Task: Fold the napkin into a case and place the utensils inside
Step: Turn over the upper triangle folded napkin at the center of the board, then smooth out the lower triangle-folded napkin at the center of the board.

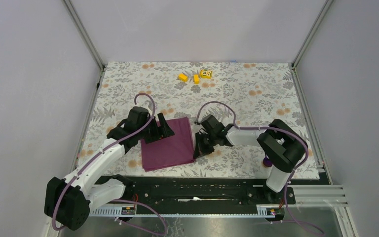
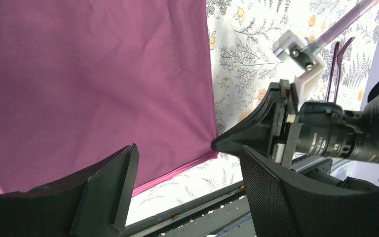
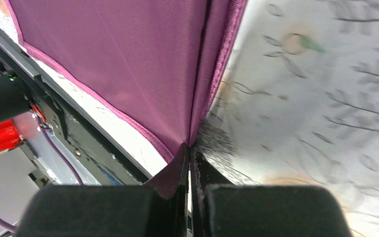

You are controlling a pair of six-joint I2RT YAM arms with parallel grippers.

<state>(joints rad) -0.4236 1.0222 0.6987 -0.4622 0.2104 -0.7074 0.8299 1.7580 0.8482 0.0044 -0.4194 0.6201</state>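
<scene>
The plum-purple napkin lies as a rough square on the floral tablecloth, not in the shape of a narrow case. My right gripper is shut on its near right corner, and the cloth rises in a taut fold from the jaws. My left gripper hovers open over the napkin's far left part, with nothing between its fingers. The left wrist view shows the napkin, the right gripper's tip at the corner, and the dark purple utensils beyond it.
Small yellow blocks sit at the far middle of the tablecloth. A black rail runs along the near edge, just below the napkin. The right arm's elbow stands at the near right, with a purple bit beside it.
</scene>
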